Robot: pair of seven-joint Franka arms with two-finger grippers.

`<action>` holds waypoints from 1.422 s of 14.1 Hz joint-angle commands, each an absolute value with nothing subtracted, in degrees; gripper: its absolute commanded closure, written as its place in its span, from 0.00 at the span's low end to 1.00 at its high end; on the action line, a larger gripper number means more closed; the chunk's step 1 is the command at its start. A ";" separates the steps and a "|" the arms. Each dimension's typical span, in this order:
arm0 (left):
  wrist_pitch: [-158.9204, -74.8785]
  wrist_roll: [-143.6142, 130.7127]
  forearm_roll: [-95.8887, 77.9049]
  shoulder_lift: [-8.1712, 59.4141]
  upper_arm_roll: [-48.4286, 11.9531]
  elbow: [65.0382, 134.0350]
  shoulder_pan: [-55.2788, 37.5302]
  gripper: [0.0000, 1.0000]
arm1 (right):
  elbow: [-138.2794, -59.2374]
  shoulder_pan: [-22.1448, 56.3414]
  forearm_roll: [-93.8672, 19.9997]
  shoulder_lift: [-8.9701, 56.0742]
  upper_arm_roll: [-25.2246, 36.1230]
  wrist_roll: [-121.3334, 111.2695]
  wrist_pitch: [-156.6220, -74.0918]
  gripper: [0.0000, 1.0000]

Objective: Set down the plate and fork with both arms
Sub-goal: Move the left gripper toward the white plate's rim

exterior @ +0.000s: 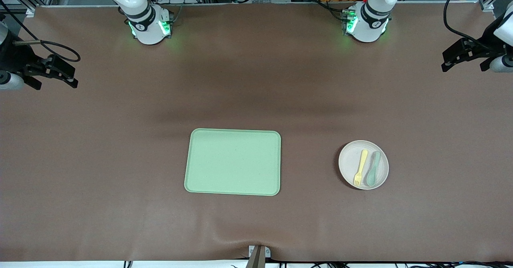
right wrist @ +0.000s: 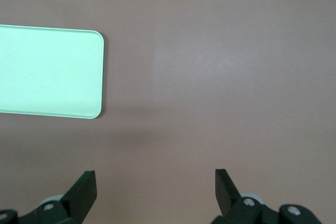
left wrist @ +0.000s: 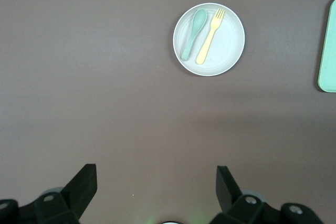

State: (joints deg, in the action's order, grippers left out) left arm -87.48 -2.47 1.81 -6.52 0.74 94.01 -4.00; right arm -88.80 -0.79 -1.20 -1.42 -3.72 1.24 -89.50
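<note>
Brown cloth covers the worktop (exterior: 120, 160) from end to end. We see the plate (exterior: 348, 168) sitting on it, toward the left arm's end. On the plate lie the fork (exterior: 360, 167) and a grey-green spoon (exterior: 373, 169), side by side, very close together. The fork is on the side closer to the green tray (exterior: 233, 162). The tray lies flat near the middle of the worktop, well apart from the plate.

We see the left gripper (exterior: 467, 55) up in the air over the worktop's edge at the left arm's end. Its fingers (left wrist: 84, 184) are spread wide apart and hold nothing. The right gripper (exterior: 50, 72) hangs over the edge at the right arm's end. Its fingers (right wrist: 84, 190) are wide apart too, with nothing between them. Both arms wait, away from the plate and the tray.
</note>
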 commanded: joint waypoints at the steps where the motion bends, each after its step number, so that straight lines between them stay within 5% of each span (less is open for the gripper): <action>1: -88.07 -1.85 2.02 -7.30 1.32 94.83 -4.57 0.00 | -89.38 -1.05 -1.23 -2.20 -3.69 0.79 -89.38 0.00; 10: -93.14 -1.23 1.14 3.50 2.20 93.42 -0.01 0.00 | -89.38 -1.14 -1.23 -2.20 -3.60 0.88 -89.38 0.00; 20: -127.77 0.88 -9.71 22.83 2.11 105.47 1.23 0.00 | -89.47 -1.23 -1.41 -2.20 -3.60 0.88 -89.38 0.00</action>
